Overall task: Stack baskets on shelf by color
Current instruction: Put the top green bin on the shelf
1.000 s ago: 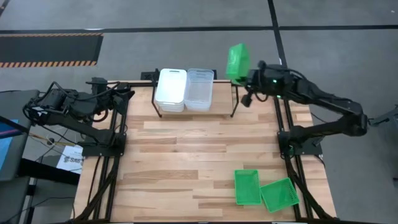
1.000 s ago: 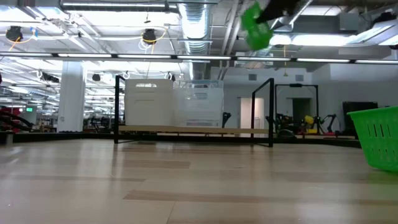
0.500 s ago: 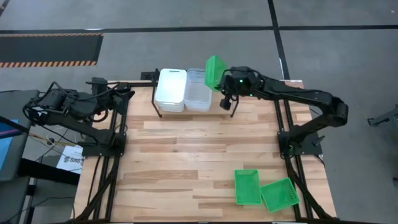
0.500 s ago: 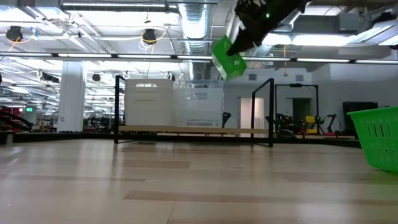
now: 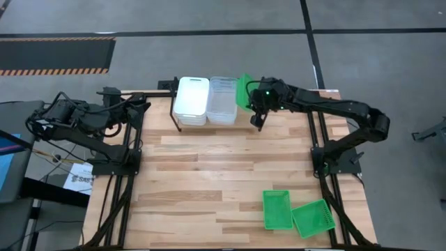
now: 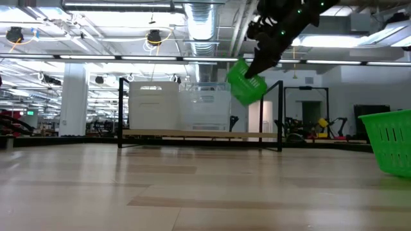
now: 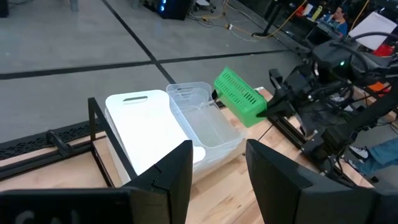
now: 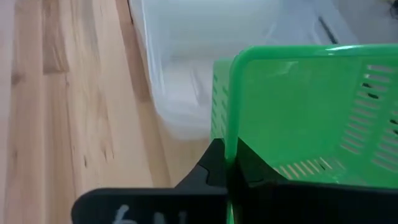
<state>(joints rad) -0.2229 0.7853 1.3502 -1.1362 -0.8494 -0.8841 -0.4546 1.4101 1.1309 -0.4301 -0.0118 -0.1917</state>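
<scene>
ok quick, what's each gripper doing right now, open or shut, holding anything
Left gripper: open, holding nothing, parked at the table's left edge.
Right gripper: shut on a green basket, held tilted in the air above the shelf.

On the shelf (image 5: 262,111) (thin black legs, light wooden board) at the table's far edge sit an opaque white basket (image 5: 191,100) and, touching it on the right, a clear basket (image 5: 223,99). A green mesh-sided basket (image 5: 244,91) hangs tilted in the air above the shelf's free right end, just beside the clear one. 2 more green baskets (image 5: 277,209) (image 5: 313,218) lie side by side, touching, at the table's near right corner.
</scene>
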